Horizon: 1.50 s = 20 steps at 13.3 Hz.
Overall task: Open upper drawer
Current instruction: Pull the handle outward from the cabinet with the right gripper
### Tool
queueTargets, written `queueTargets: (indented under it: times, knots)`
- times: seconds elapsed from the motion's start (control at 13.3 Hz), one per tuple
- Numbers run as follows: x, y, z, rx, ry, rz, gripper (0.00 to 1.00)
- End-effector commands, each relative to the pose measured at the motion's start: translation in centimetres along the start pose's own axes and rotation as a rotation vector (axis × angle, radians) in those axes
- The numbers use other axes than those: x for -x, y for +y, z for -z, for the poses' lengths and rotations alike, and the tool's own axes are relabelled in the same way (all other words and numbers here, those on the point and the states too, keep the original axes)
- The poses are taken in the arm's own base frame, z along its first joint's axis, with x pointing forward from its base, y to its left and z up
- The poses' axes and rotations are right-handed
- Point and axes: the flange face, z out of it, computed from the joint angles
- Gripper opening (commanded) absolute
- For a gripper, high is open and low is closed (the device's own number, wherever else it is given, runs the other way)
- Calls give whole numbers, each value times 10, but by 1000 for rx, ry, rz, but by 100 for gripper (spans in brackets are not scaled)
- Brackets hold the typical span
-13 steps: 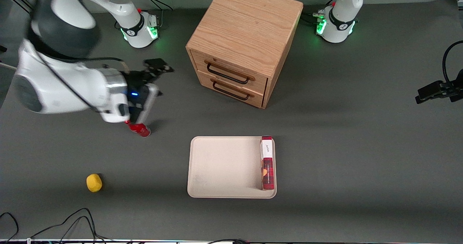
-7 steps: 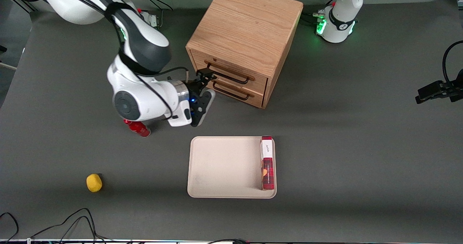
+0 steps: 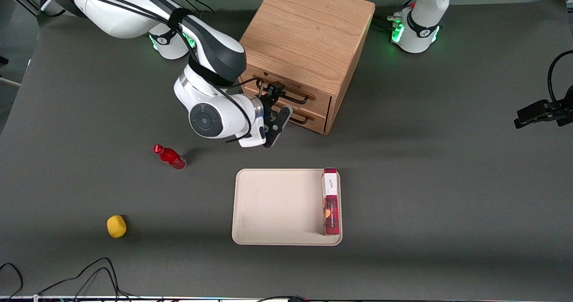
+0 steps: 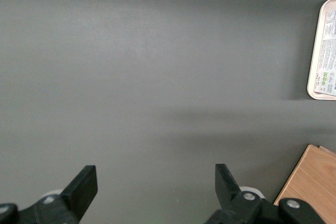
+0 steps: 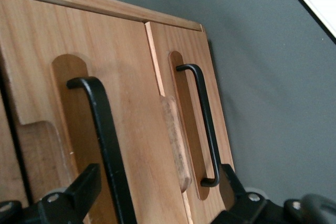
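The wooden cabinet (image 3: pixel 309 51) stands in the upper middle of the front picture, its two drawer fronts turned toward the camera and the working arm's end of the table. The right arm has swung in from that end: a second ago its wrist hung well apart from the cabinet, above the red bottle (image 3: pixel 170 157); half a second ago it was just short of the drawer fronts; now the gripper (image 3: pixel 274 92) is right at the upper drawer (image 3: pixel 286 87), at the end of its black wire handle (image 5: pixel 102 129). In the wrist picture the fingers stand spread, one on each side of that handle, with the lower drawer's handle (image 5: pixel 205 124) also falling between them, farther off. They have not closed on anything.

The drawer looks fully shut, flush with its twin, so I judge the reach nearly done and the grasp and pull yet to come.

The bottle, hidden by the arm earlier, now shows whole at middle left. The tray (image 3: pixel 268 203), with the box (image 3: pixel 331 203) on it, and the yellow ball (image 3: pixel 116 226) have not moved.
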Motion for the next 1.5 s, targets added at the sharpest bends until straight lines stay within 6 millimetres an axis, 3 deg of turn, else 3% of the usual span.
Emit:
queueTargets:
  times: [0.0, 0.22, 0.3, 0.9, 1.43]
  knots:
    - [1, -6, -14, 20, -10, -10, 100]
    - [2, -5, -19, 30, -22, -7, 100]
    - [3, 6, -15, 46, -18, -13, 100]
    - [-6, 88, 34, 55, 41, -84, 100]
    - [-4, 135, 82, 53, 95, -102, 100]
